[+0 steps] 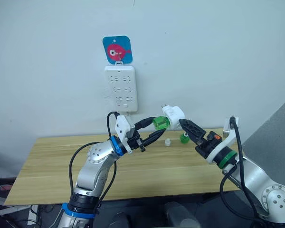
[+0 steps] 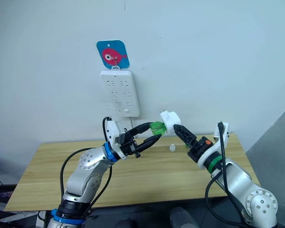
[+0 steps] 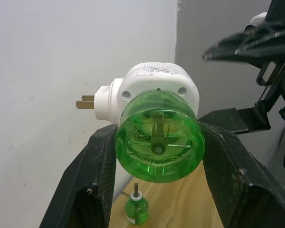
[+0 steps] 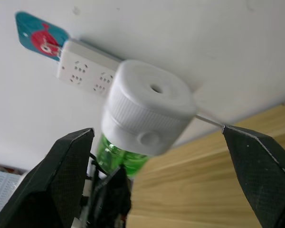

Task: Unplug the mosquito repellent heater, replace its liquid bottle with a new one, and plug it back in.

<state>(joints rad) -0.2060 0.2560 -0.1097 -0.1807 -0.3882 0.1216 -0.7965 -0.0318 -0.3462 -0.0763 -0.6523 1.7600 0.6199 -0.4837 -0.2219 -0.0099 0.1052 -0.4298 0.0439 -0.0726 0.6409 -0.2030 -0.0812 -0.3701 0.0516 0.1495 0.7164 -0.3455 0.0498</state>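
Left gripper (image 1: pixel 154 129) jaws clamped on green bottle (image 3: pixel 159 142) seated in mosquito repellent heater (image 1: pixel 174 114), held midair, unplugged. Right gripper (image 4: pixel 156 142) jaws released, straddling heater. Likely step: bottle swap; which bottle is mounted unclear. Other green bottle (image 1: pixel 184 138) and white cap (image 1: pixel 167 142) on wooden tabletop (image 1: pixel 61 166). Socket strip (image 1: pixel 120 88) on white wall.

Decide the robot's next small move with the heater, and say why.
Probably close the right pincer on the mosquito repellent heater. Its fingers stand wide apart on either side of the unplugged heater, while the left pincer is shut on the green bottle seated in it. Bracing the heater would let the bottle be turned.
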